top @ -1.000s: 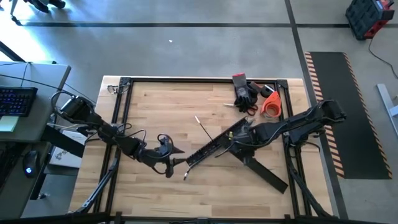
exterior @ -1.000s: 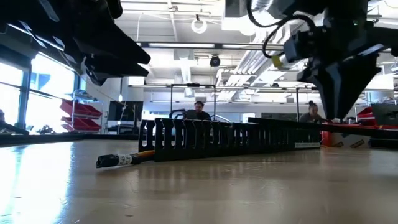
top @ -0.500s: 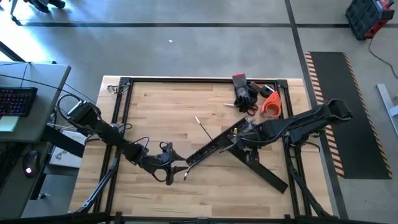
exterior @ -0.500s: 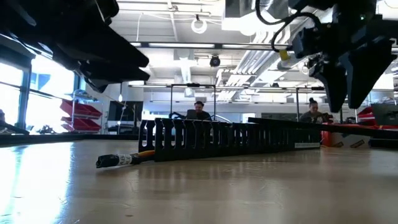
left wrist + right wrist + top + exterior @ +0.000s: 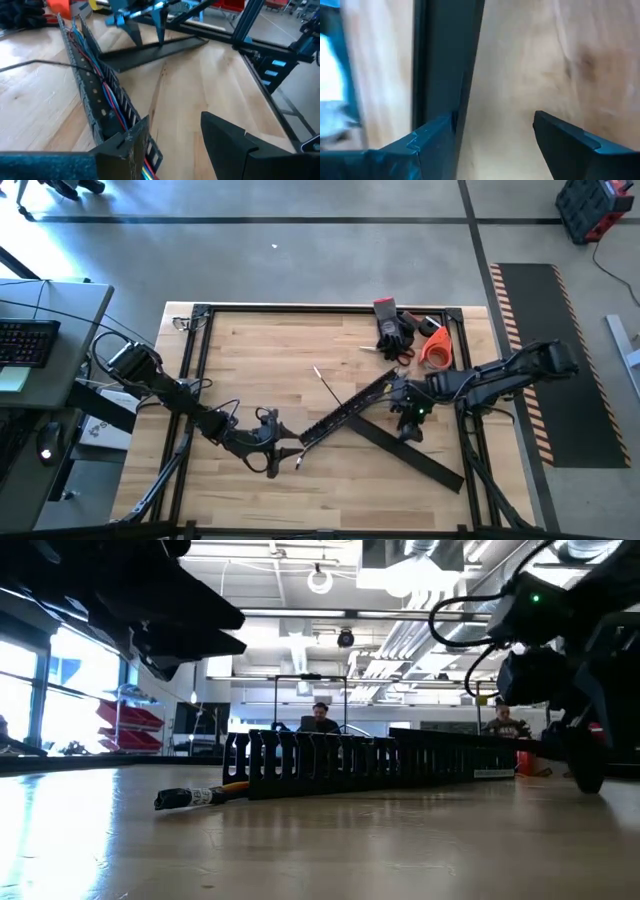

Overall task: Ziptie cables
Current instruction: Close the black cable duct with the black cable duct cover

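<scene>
From above, you see the wooden tabletop (image 5: 270, 370) with a slotted black duct (image 5: 345, 411) lying slantwise across its middle. Your left gripper (image 5: 283, 458) sits at the duct's lower end, where a short tail of the cables (image 5: 299, 463) pokes out onto the wood. Your right gripper (image 5: 408, 427) hangs over a flat black cover strip (image 5: 410, 453) that runs away from the duct's middle toward the lower right. Scissors with red handles (image 5: 392, 351), an orange tape roll (image 5: 437, 348) and a black glove (image 5: 391, 328) lie at the far side.

At tabletop height, you see the duct (image 5: 365, 762) standing on edge, its comb-like wall facing you, and a dark-tipped cable end (image 5: 190, 797) lying flat on the wood just beside its near end. People sit in the room behind.

Through the left wrist camera, the cables (image 5: 106, 90), red, blue and other colours, run along inside the open duct (image 5: 89, 85). The left jaws stand apart, both in the air above the duct's end; nothing is clamped. The right gripper (image 5: 148, 31) shows farther off above the cover strip (image 5: 150, 50).

Through the right wrist camera, the right jaws stand apart and empty over bare wood, with one finger (image 5: 427, 140) at the edge of the cover strip (image 5: 447, 55).
</scene>
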Controlling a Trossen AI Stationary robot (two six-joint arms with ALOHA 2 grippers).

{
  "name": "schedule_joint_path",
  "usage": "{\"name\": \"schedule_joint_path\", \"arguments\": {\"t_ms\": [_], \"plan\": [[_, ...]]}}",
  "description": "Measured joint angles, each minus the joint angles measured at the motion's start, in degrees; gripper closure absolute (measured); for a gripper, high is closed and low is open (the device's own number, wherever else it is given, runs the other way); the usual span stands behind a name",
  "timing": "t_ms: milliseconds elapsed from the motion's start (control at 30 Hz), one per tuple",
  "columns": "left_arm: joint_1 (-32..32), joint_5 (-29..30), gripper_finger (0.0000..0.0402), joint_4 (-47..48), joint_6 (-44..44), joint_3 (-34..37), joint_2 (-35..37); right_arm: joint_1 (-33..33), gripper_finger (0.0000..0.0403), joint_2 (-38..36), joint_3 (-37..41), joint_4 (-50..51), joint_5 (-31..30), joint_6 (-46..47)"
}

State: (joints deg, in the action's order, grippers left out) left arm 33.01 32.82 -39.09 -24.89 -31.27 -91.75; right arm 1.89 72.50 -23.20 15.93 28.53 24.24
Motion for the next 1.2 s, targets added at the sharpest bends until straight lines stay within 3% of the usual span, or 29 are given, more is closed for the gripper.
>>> {"name": "schedule_joint_path", "arguments": {"t_ms": [133, 333, 467, 667, 733, 833, 933, 1000, 1067, 1133, 1200], "plan": [[-0.5, 0.0, 0.0248, -0.3, 0.1, 0.0, 0.0, -0.6, 0.0147, 0.1, 4.6, -10.5, 3.1, 2.0], [-1.7, 0.0, 0.0248, -0.3, -0.1, 0.0, 0.0, 0.9, 0.0177, 0.1, 6.4, -14.9, 1.6, 2.9], [-2.5, 0.0, 0.0248, -1.5, -0.3, 0.0, 0.0, 2.7, 0.0241, 0.3, 6.5, -17.6, 1.5, 2.9], [-2.7, 1.5, 0.0248, -5.1, 2.2, 0.0, 0.0, 6.0, 0.0377, 0.4, 5.6, -20.7, 1.2, 4.5], [-2.7, 1.5, 0.0248, -7.0, 3.9, 0.0, 0.0, 7.6, 0.0391, 0.4, 3.7, -20.5, -0.7, 5.0], [-2.7, 2.0, 0.0248, -8.5, 5.6, -0.4, 0.0, 10.6, 0.0397, 0.4, -1.5, -15.6, -8.1, 3.6], [-2.7, 2.5, 0.0248, -8.4, 6.7, -1.1, 0.0, 14.6, 0.0399, 0.4, -9.3, -4.4, -20.2, -0.3], [-2.7, 2.6, 0.0248, -8.4, 7.6, -1.6, 0.0, 17.9, 0.0401, 0.4, -14.6, 3.3, -32.1, -2.1], [-2.7, 2.6, 0.0248, -8.4, 8.2, -2.0, 0.0, 22.1, 0.0401, 0.3, -18.5, 8.0, -48.1, -2.3], [-2.7, 3.0, 0.0248, -8.4, 8.7, -2.3, 0.0, 27.1, 0.0402, 0.3, -20.1, 8.6, -63.3, -3.3], [-2.7, 3.7, 0.0248, -8.4, 9.0, -2.4, 0.0, 31.7, 0.0402, 0.9, -20.0, 8.4, -74.6, -3.8]]}}
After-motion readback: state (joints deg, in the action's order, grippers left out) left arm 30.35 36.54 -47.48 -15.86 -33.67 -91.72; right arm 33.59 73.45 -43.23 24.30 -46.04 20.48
